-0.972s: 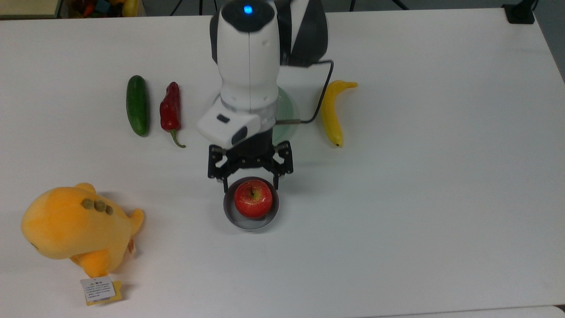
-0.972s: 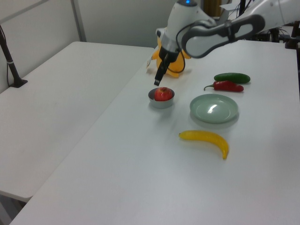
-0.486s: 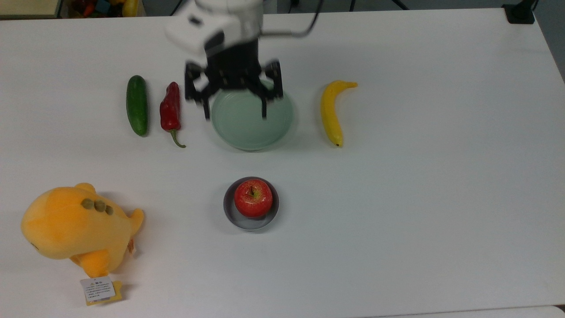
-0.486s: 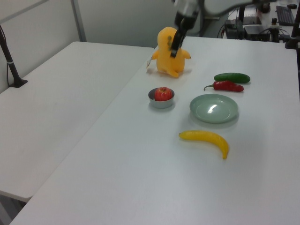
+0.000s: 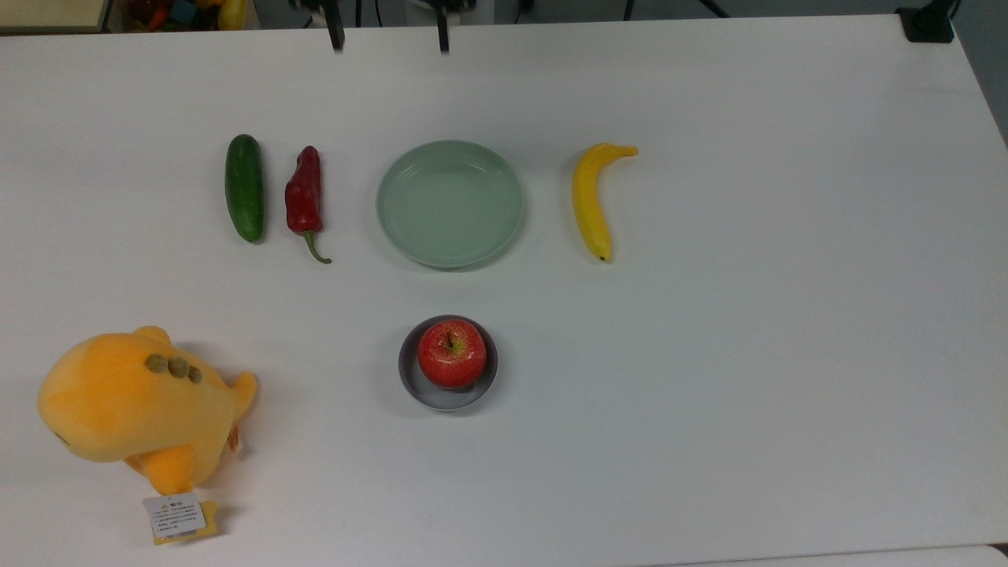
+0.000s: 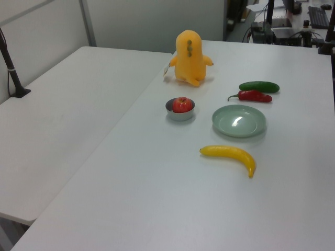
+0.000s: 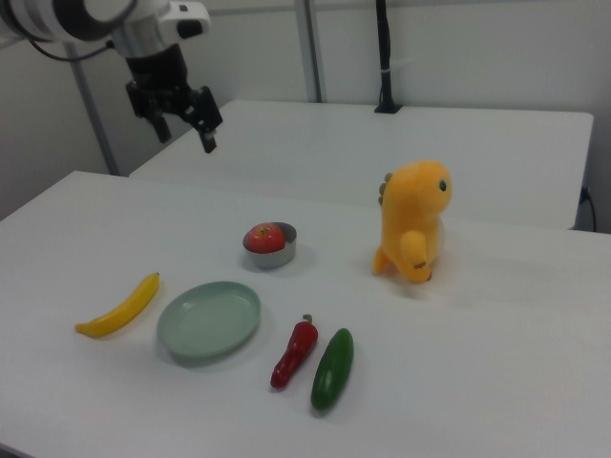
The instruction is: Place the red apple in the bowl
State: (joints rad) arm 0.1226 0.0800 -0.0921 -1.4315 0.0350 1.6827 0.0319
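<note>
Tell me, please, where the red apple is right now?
The red apple sits in the grey bowl, just below the green plate in the top view.

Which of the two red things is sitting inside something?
The round red apple sits in the grey bowl. The long chili pepper lies bare on the table beside the cucumber.

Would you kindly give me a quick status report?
Gripper open, raised clear of the table. Apple sits in the bowl. Nothing in the way.
</note>
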